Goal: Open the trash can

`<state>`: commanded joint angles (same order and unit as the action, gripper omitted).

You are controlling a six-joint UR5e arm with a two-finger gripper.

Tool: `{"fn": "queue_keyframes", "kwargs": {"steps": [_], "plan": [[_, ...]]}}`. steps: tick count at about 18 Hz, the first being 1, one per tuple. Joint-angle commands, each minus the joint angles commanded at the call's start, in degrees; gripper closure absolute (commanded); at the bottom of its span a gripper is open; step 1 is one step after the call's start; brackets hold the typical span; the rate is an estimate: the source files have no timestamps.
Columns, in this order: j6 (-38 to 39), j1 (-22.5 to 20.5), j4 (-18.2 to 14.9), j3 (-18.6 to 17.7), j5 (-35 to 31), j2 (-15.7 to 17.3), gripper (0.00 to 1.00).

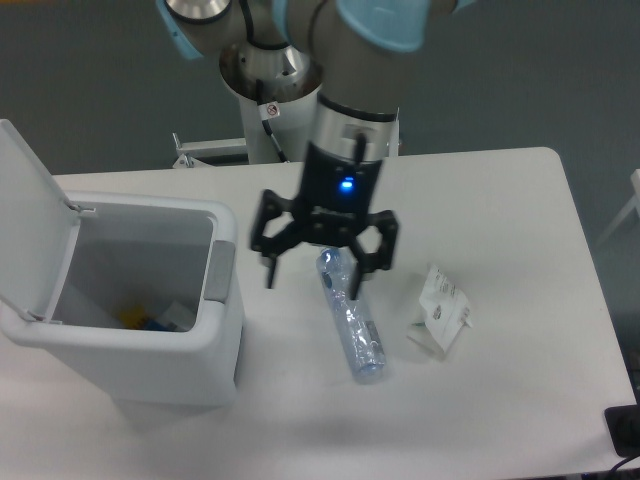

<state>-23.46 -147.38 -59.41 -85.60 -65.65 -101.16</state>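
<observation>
The white trash can [150,375] stands at the table's left with its lid [35,215] swung up and back on the left side. Its inside shows some coloured scraps at the bottom. The grey latch tab [220,270] sits on the right rim. My gripper [313,283] hangs open a little to the right of the can, apart from the tab, its fingers [270,265] spread with nothing between them. It hovers over the top end of a clear plastic bottle [350,320].
The clear crushed bottle lies on the white table [500,200] just right of the can. A white paper tag or packet [440,305] lies further right. A black object [625,430] sits at the table's bottom right corner.
</observation>
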Motion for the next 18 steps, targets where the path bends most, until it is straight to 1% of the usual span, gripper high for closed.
{"fn": "queue_keyframes", "kwargs": {"steps": [3,5,6,7,8,9,10,11,14,15,17,18], "plan": [[-2.1,-2.8,0.0,0.6,-0.2,-0.3,0.00],[-5.7,-3.3,0.2,0.8,-2.3,-1.3,0.00],[-8.5,-3.6,0.0,0.7,-5.4,-2.8,0.00],[-11.4,-5.1,-0.2,0.6,-8.1,-5.1,0.00],[-12.6,-6.0,-0.1,0.3,-10.5,-7.0,0.00],[-12.9,-6.1,-0.2,0.0,-13.9,-8.0,0.00],[-13.1,-6.2,-0.3,0.3,-15.4,-8.4,0.00],[-14.8,-6.1,-0.2,0.4,-15.8,-9.0,0.00],[-24.2,-6.2,-0.7,0.4,-16.6,-9.3,0.00],[-28.7,-6.6,-1.3,0.2,-17.2,-9.2,0.00],[-33.8,-8.2,-2.8,-0.3,-17.5,-9.1,0.00],[-36.5,-8.6,-4.4,-0.4,-17.6,-8.9,0.00]]}}
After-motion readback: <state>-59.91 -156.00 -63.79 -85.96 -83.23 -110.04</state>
